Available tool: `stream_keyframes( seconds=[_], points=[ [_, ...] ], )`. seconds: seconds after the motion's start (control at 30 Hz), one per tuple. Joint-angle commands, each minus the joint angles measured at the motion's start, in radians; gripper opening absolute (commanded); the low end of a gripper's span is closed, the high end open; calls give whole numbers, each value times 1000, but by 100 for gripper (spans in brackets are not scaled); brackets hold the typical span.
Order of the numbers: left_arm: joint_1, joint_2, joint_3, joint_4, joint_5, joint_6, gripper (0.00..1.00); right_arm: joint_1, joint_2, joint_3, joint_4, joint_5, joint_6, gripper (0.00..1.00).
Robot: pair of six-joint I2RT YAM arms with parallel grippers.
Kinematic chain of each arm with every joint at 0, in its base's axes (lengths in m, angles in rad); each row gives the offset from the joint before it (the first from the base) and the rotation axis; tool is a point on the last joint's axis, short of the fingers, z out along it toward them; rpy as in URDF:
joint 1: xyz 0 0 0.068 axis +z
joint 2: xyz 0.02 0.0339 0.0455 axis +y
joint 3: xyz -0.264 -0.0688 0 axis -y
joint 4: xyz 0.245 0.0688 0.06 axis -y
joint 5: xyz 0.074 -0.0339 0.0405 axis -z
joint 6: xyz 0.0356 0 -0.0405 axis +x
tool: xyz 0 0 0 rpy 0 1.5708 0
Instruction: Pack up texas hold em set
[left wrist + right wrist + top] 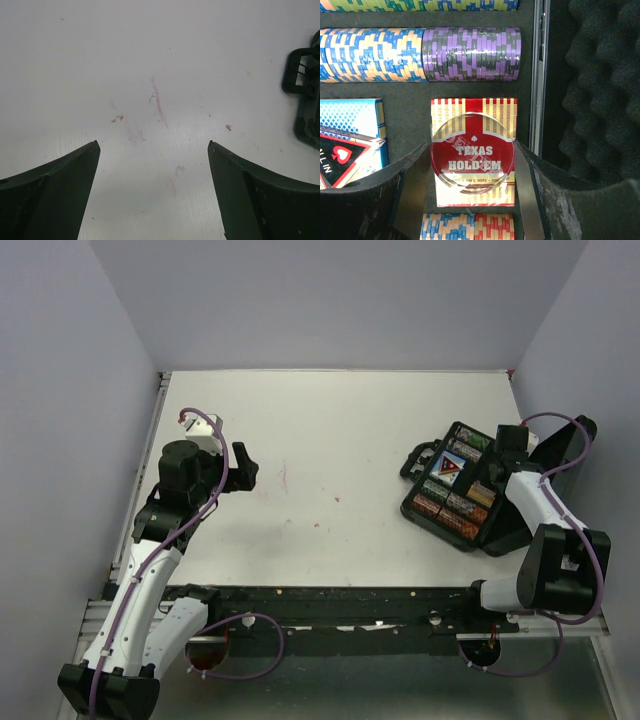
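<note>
The black hinged case (418,505) of the texas hold em set lies open at the table's right, its chip rows (470,54) in their slots. My right gripper (471,145) hovers over it, shut on the clear round "dealer" marker (472,152), whose edges meet both fingers. Directly below the marker lies the red card box (470,106). To its left the blue card box (350,117) carries the triangular red-black marker (342,157). My left gripper (153,143) stands open over bare table at the left (245,468), holding nothing.
The case's foam-lined lid (600,90) rises to the right of the red box. The case's handle (300,75) shows at the right edge of the left wrist view. Red smears (159,102) mark the white table. Walls enclose the table on three sides.
</note>
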Motion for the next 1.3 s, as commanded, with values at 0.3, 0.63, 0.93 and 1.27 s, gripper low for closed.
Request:
stream_keyframes(
  seconds=[0.3, 0.63, 0.93, 1.27],
  points=[
    [-3, 2, -10, 12, 22, 1, 97, -6, 25, 4, 3, 4, -18, 84],
    [-3, 8, -8, 12, 31, 1, 97, -6, -2, 56, -23, -35, -50, 89],
    [-3, 9, -10, 15, 27, 4, 97, -5, 7, 166, -74, -102, -104, 91],
    [-3, 17, -11, 15, 2, 13, 97, 25, 57, 393, -167, -220, -155, 90]
  ],
)
